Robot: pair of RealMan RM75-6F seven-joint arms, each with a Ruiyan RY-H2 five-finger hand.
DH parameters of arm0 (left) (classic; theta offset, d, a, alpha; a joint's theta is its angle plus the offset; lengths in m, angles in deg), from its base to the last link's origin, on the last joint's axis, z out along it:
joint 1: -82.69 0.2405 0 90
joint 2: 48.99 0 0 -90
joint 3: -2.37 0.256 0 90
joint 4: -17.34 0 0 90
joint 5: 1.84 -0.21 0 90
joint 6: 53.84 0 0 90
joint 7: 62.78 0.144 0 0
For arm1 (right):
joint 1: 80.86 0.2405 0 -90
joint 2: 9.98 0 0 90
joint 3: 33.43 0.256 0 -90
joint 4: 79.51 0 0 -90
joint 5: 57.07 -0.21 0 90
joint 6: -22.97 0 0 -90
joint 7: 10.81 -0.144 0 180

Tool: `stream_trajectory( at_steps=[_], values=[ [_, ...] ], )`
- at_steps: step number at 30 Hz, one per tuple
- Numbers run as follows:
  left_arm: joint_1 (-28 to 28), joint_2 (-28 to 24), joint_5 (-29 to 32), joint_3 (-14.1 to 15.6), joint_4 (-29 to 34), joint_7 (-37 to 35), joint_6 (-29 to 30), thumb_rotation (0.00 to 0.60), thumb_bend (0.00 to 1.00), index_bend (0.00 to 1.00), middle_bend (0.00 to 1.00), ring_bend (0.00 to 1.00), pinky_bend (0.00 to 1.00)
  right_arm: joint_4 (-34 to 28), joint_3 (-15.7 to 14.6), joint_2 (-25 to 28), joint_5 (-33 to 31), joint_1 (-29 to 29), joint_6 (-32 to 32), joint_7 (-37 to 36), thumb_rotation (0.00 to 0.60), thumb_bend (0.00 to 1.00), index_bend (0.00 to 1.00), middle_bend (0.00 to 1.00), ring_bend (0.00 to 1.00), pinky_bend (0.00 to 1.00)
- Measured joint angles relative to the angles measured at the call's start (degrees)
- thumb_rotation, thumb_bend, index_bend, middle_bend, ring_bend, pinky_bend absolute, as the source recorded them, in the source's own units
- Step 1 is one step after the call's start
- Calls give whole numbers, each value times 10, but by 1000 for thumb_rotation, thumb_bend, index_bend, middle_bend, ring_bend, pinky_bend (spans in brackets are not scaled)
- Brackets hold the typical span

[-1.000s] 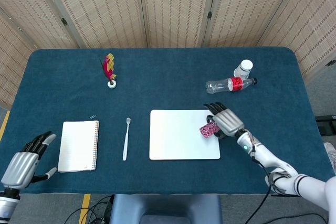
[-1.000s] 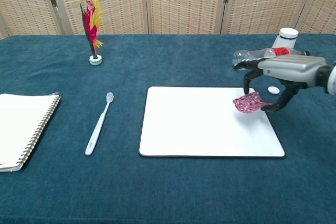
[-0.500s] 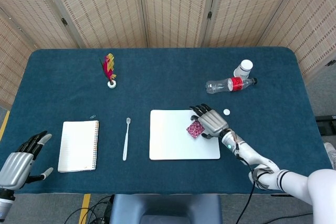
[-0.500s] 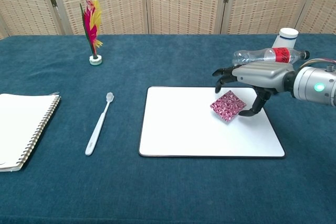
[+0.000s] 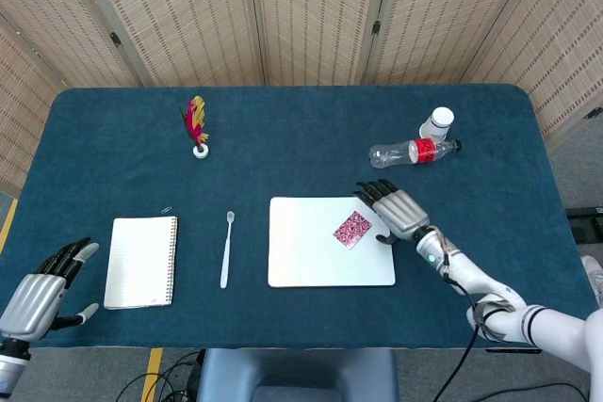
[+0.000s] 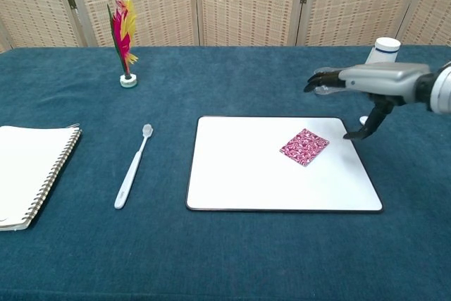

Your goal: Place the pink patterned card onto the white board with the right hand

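Note:
The pink patterned card (image 5: 352,228) (image 6: 304,146) lies flat on the right half of the white board (image 5: 306,251) (image 6: 246,174), turned like a diamond. My right hand (image 5: 396,210) (image 6: 366,86) hovers just right of the card, above the board's right edge, fingers spread and holding nothing. It no longer touches the card. My left hand (image 5: 42,291) rests open at the table's front left corner, seen only in the head view.
A white toothbrush (image 5: 226,249) and a spiral notebook (image 5: 141,261) lie left of the board. A shuttlecock (image 5: 197,125) stands at the back left. A plastic bottle (image 5: 413,151), a white cup (image 5: 436,123) and a small white cap (image 6: 364,120) sit behind the right hand.
The right hand carried the card leftward over the board, let it go, and has drawn back to the right and up. The card now lies flat. The left hand barely shifted.

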Motion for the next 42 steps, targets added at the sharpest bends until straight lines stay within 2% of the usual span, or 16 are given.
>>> stream_trajectory(
  at_steps=[4, 10, 20, 24, 34, 42],
  values=[
    [-1, 5, 1, 0, 5, 16, -3, 600, 255, 70, 68, 97, 226, 23, 3, 14, -6, -15, 17, -15, 600, 207, 335, 2, 0, 0],
    [-5, 12, 5, -2, 10, 36, -12, 600, 255, 70, 68, 97, 226, 98, -1, -6, -3, -35, 48, -33, 600, 208, 340, 4, 0, 0],
    [-8, 11, 6, -1, 10, 31, -17, 600, 255, 70, 68, 97, 226, 270, -13, -107, 21, -58, 101, -63, 600, 208, 340, 0, 0, 0],
    [-7, 9, 4, 0, 9, 25, -14, 600, 255, 70, 68, 97, 226, 322, -21, -139, 32, -59, 102, -74, 600, 209, 358, 0, 0, 0],
    [-8, 13, 23, -8, 4, 33, -19, 600, 255, 70, 68, 97, 226, 375, -25, -176, 41, -50, 83, -102, 600, 208, 370, 0, 0, 0],
    [-12, 9, 12, -3, 3, 21, -24, 600, 255, 70, 68, 97, 226, 402, -23, -196, 41, -42, 67, -102, 600, 209, 379, 0, 0, 0]
  ],
)
